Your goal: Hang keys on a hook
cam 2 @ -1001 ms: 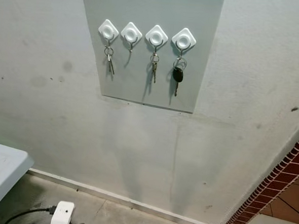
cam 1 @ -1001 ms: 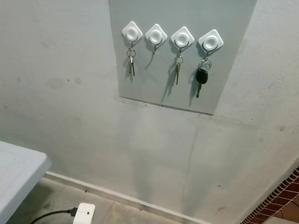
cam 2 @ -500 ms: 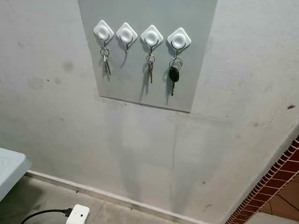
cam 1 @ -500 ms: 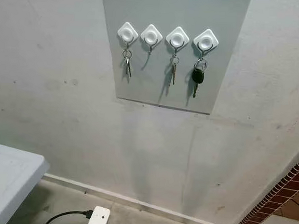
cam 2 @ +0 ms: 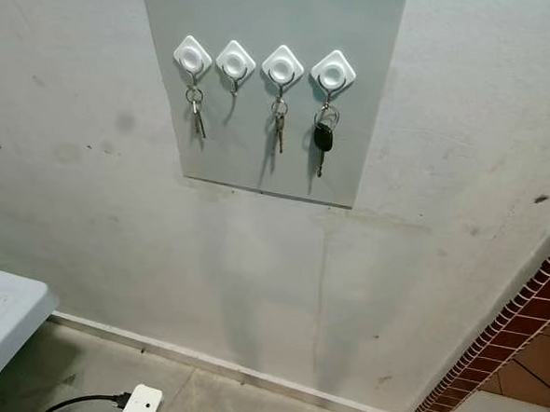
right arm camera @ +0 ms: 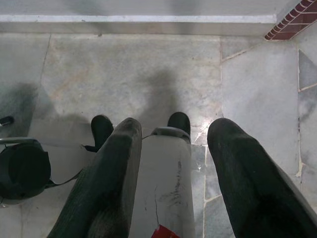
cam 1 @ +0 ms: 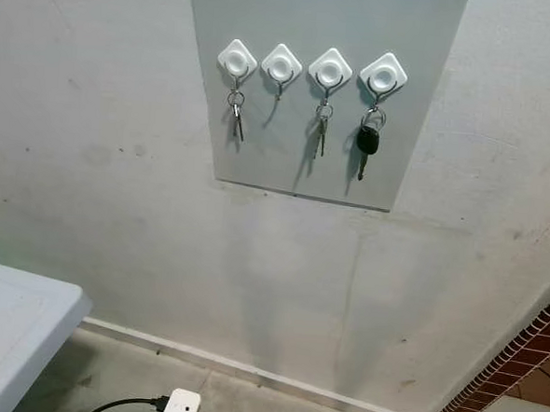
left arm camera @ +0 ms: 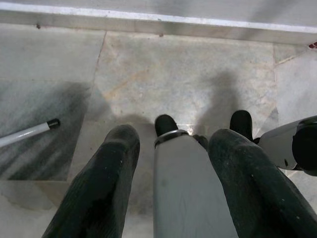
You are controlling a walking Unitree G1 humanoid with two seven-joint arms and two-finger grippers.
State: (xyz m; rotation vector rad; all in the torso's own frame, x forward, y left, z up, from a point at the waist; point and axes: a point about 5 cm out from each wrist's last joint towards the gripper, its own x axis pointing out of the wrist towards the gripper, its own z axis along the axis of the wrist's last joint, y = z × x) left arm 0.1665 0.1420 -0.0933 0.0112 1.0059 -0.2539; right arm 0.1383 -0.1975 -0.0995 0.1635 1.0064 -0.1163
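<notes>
keys (cam 1: 367, 142) hang on three of four hooks (cam 1: 282, 64); left claw (left arm camera: 173, 163) and right claw (right arm camera: 171, 158) gape, holding nothing.

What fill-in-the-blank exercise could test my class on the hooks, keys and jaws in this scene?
1. The grey panel carries ____ white hooks.
2. The hook second from the robot's left holds ____ keys.
3. The black-headed key hangs on the hook farthest to the robot's ____.
4. Both the left gripper and the right gripper, jaws apart, point down at the ____.

Missing words: four; no; right; floor
</notes>
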